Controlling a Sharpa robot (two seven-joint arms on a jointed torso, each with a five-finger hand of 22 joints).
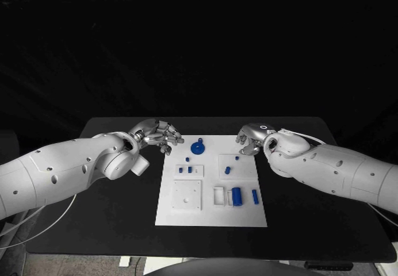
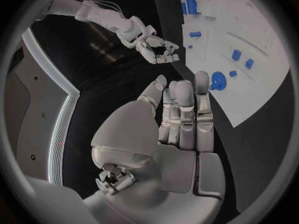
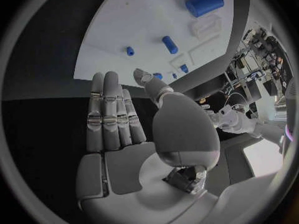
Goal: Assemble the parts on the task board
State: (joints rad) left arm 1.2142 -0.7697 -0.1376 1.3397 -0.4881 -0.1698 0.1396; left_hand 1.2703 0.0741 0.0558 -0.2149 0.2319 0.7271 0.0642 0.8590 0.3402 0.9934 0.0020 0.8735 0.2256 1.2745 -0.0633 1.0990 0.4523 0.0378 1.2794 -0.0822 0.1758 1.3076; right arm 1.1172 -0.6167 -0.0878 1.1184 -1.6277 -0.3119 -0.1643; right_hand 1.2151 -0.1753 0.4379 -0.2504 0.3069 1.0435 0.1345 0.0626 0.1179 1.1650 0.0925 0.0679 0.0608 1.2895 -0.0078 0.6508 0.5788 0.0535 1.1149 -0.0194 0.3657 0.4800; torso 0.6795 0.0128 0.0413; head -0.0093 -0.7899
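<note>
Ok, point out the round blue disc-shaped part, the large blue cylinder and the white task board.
Round blue disc-shaped part [image 1: 197,148], head view, centre of its face.
Large blue cylinder [image 1: 237,196], head view, middle of its body.
White task board [image 1: 207,217], head view, bare near strip.

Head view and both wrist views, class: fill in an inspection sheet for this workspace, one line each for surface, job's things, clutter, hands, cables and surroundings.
Surface: black table, bare around the board.
Job's things: white task board lies mid-table; a round blue part near its far edge, a blue cylinder and smaller blue parts on it.
Clutter: nothing seen.
Hands: left hand hovers and right hand is down low at the board's far corners, fingers straight in the wrist views, holding nothing.
Cables: a thin white cable hangs under the left arm.
Surroundings: dark beyond the table.
</note>
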